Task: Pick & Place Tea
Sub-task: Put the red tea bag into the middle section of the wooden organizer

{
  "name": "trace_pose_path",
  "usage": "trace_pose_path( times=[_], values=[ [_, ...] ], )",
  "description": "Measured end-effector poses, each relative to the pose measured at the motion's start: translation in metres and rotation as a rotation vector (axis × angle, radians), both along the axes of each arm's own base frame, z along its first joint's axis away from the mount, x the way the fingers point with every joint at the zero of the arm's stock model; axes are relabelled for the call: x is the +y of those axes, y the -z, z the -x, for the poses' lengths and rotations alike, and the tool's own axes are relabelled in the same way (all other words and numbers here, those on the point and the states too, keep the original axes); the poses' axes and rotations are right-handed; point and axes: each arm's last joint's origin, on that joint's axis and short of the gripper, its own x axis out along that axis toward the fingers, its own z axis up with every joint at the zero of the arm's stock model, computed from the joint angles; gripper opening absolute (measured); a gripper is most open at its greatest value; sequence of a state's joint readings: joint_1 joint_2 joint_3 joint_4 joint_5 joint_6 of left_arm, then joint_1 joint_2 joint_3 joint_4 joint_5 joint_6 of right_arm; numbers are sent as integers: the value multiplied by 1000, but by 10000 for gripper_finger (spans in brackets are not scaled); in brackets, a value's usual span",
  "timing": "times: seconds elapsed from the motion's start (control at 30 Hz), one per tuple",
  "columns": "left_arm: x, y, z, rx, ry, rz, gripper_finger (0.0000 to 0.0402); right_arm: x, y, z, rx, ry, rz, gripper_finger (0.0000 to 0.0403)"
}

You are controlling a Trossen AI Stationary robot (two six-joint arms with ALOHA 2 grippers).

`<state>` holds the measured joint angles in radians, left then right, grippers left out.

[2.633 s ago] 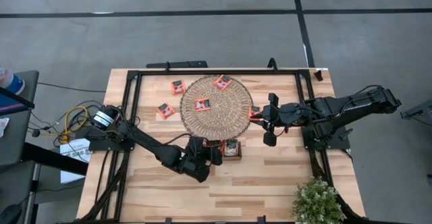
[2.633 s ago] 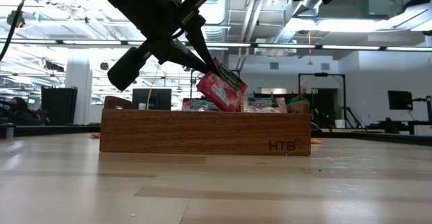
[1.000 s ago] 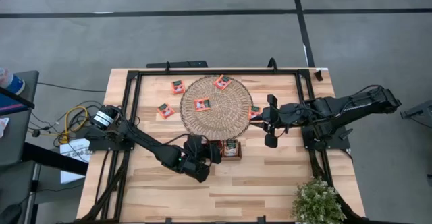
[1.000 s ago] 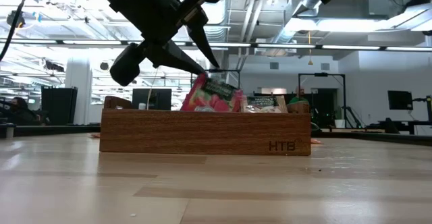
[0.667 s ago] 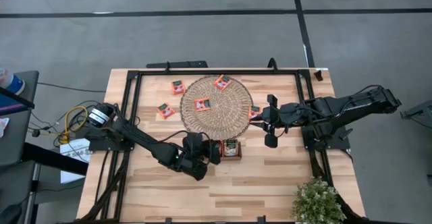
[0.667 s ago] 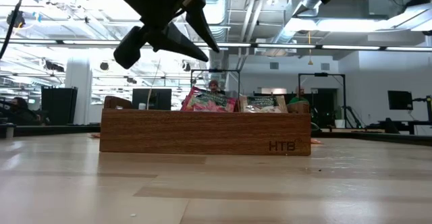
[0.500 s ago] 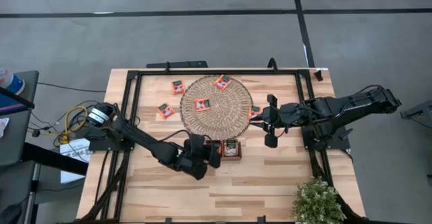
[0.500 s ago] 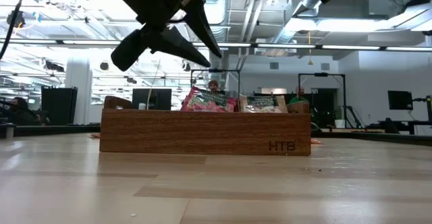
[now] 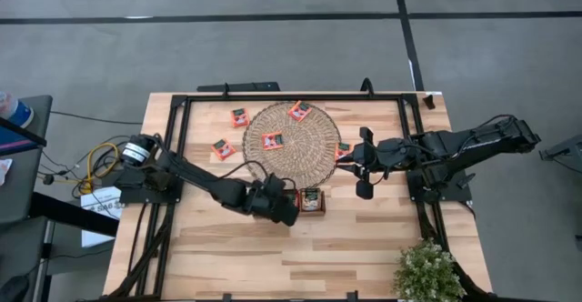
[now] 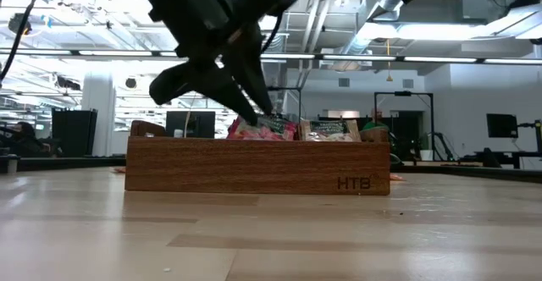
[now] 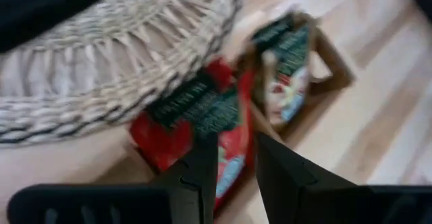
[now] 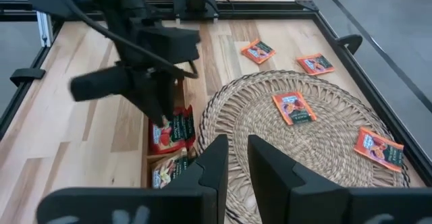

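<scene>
Left gripper [image 10: 264, 116]: fingers narrowly parted, tips down at a red tea sachet [image 11: 202, 119] in the wooden tray [image 10: 254, 168]; grip cannot be told. Right gripper [image 9: 348, 153]: narrow gap, empty, at the woven mat's [image 9: 296, 161] right edge. Loose sachets [image 12: 293, 107] lie on the mat and worktop [image 9: 364, 238].

Light is bright and even, from ceiling strips seen in the low view, where they glare white behind the dark left arm [image 10: 212, 52], leaving it a silhouette. The table [image 9: 364, 247] from above shows only soft, short shadows. The left wrist view is blurred throughout, mat [image 11: 101, 69] and sachets [image 11: 202, 123] smeared. The right wrist view is sharp.
</scene>
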<state>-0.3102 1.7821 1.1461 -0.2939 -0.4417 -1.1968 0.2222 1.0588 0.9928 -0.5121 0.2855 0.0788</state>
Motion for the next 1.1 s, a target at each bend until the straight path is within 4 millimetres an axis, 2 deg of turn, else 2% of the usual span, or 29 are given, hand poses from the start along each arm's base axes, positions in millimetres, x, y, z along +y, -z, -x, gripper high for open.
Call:
trace_pose_path(
  times=[0.23, 0.43, 0.73, 1.1],
  values=[
    [11, -1, -2, 40, 34, 31, 86, 0, 0, 0, -1, 5, -9, 49],
    [11, -26, -8, 52, 69, -40, 86, 0, 0, 0, -2, 6, -9, 49],
    [16, -24, -5, 122, 87, -8, 86, 0, -2, -1, -24, 5, -13, 49],
    [14, -19, -7, 140, 123, 46, 86, 0, -2, -2, -31, 5, -15, 49]
  ],
)
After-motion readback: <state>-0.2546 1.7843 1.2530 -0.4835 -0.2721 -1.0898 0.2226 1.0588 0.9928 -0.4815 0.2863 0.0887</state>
